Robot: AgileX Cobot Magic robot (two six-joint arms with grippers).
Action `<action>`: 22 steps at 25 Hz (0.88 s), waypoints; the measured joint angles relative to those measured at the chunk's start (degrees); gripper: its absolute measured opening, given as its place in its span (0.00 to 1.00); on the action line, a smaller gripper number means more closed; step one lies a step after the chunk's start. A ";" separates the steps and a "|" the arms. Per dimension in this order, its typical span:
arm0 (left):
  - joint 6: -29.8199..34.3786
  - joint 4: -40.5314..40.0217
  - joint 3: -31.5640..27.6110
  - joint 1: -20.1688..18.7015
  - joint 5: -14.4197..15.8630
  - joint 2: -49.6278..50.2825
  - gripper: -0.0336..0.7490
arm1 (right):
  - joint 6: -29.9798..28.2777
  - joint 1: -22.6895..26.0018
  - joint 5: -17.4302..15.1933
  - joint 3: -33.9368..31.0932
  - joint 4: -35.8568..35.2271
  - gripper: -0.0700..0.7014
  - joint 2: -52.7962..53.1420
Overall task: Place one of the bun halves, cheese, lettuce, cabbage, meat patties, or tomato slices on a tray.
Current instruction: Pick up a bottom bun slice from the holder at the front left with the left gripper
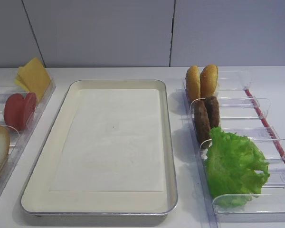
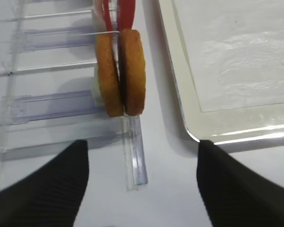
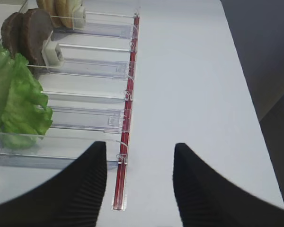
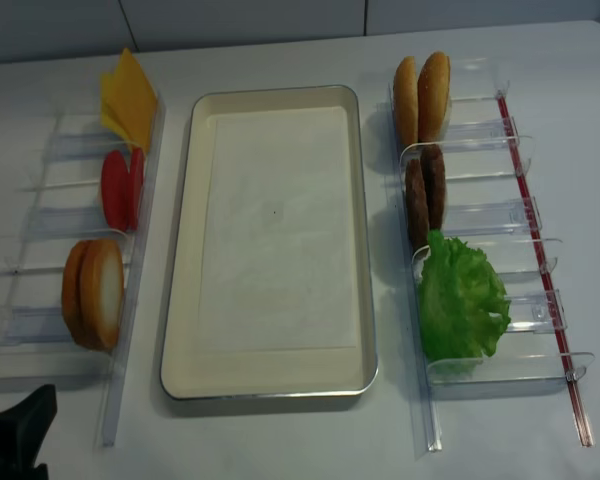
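**Tray bare, both grippers open and holding nothing**

I see the tray (image 4: 270, 385) lying lengthwise down the middle of the worktop, only its white paper liner (image 4: 277, 230) inside. Along its right edge sits a clear plastic bin (image 4: 500, 215); the lettuce (image 4: 462, 300) fills its near compartments, the meat patties (image 4: 424, 195) stand on edge behind it, and two golden domed buns (image 4: 421, 88) stand at the far end. Along the tray's left edge, a second bin (image 4: 40, 290) holds the bun halves (image 4: 92, 292) upright near the front, the tomato slices (image 4: 121, 188) behind them, and the cheese (image 4: 128, 98) at the far end.

My left gripper (image 2: 142, 184) hovers low at the near left corner, jaws spread wide, empty, the bun halves just ahead of them. My right gripper (image 3: 139, 182) hangs over the right bin's near outer edge, jaws about half open, gripping nothing.
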State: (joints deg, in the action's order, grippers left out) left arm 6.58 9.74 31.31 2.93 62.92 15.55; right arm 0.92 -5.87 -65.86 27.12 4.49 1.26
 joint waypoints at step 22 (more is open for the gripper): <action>9.96 8.10 12.75 -2.29 -7.77 28.04 0.62 | 0.00 0.00 0.00 0.00 0.00 0.57 0.00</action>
State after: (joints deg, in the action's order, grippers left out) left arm 16.54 17.84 44.06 0.64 55.16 43.59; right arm 0.92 -5.87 -65.86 27.12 4.49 1.26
